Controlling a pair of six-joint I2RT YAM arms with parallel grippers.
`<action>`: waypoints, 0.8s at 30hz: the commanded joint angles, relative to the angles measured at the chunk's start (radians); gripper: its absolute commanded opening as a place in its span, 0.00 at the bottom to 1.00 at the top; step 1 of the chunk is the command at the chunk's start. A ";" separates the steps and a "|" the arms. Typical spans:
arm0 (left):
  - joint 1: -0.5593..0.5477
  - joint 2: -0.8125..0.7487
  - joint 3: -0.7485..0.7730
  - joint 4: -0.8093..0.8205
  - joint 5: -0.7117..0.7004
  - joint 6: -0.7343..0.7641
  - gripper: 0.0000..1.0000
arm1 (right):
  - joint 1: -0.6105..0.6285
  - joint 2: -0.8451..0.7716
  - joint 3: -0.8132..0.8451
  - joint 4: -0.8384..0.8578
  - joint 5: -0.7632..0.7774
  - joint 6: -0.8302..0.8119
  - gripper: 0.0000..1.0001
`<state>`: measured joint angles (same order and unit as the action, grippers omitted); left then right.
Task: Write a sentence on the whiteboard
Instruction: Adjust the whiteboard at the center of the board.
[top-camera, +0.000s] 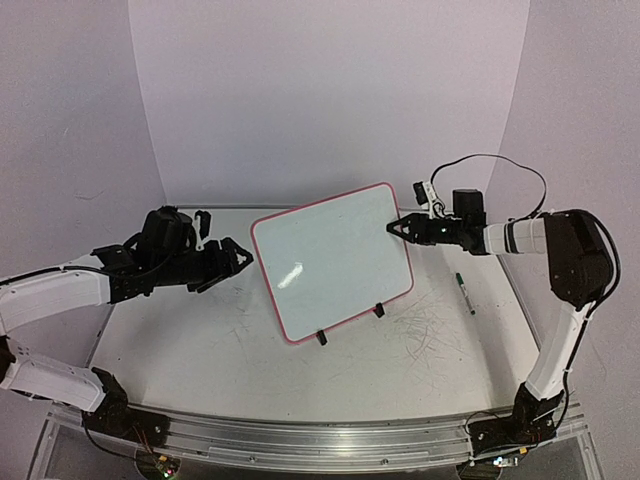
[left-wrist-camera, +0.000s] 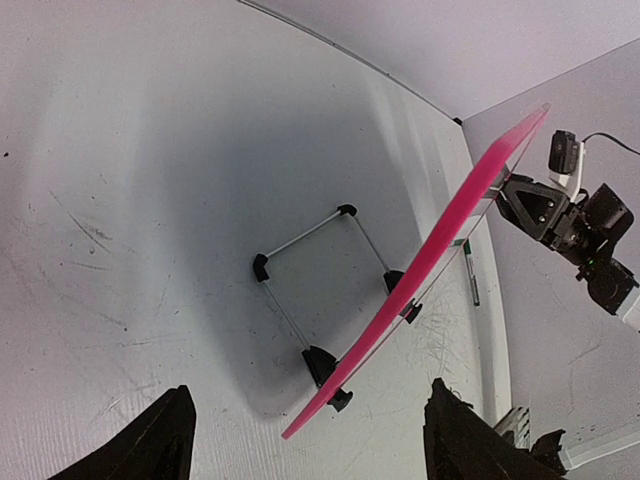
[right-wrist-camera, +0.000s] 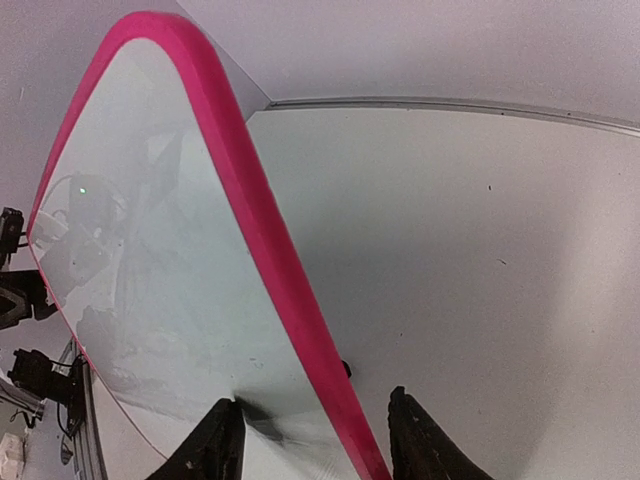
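Before putting any sentence down, best to steady the whiteboard (top-camera: 335, 260) (blank for now, no green line anywhere on its face). Nearest the arm bases: two black clips (top-camera: 321, 338) gripping the lower pink rim above a thin wire stand (left-wrist-camera: 300, 240), so probably light footing on the scratched table (top-camera: 200, 350). Worth pressing gently, or risking a backward tip.

A little farther and off to the right: a green marker (top-camera: 465, 293) lying loose on the table, held by neither claw and well apart from both. Likely the next thing to fetch.

Farther back: left claw (top-camera: 240, 262) spread wide and empty, level with the board's left edge, near it but not touching.

Farthest: right claw (top-camera: 393, 227) at the board's upper right edge, fingers parted and set astride the pink rim (right-wrist-camera: 250, 200), one before the face, one behind, slack on both sides, no pinch yet. Advisable to close softly there as a brace, and to keep strokes light.
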<state>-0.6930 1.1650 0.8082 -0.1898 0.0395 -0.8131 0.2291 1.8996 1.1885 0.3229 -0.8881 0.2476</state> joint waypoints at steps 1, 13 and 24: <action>-0.002 -0.040 -0.010 0.036 -0.062 -0.013 0.79 | 0.059 -0.066 -0.037 0.092 -0.012 0.078 0.50; -0.003 -0.065 -0.027 0.023 -0.056 -0.013 0.79 | 0.117 -0.117 -0.102 0.161 0.068 0.183 0.38; -0.003 0.035 0.043 0.029 -0.050 -0.003 0.77 | 0.117 -0.099 -0.149 0.193 0.109 0.185 0.34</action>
<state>-0.6930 1.1470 0.7843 -0.1900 -0.0187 -0.8232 0.3233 1.8048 1.0462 0.4946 -0.7745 0.4252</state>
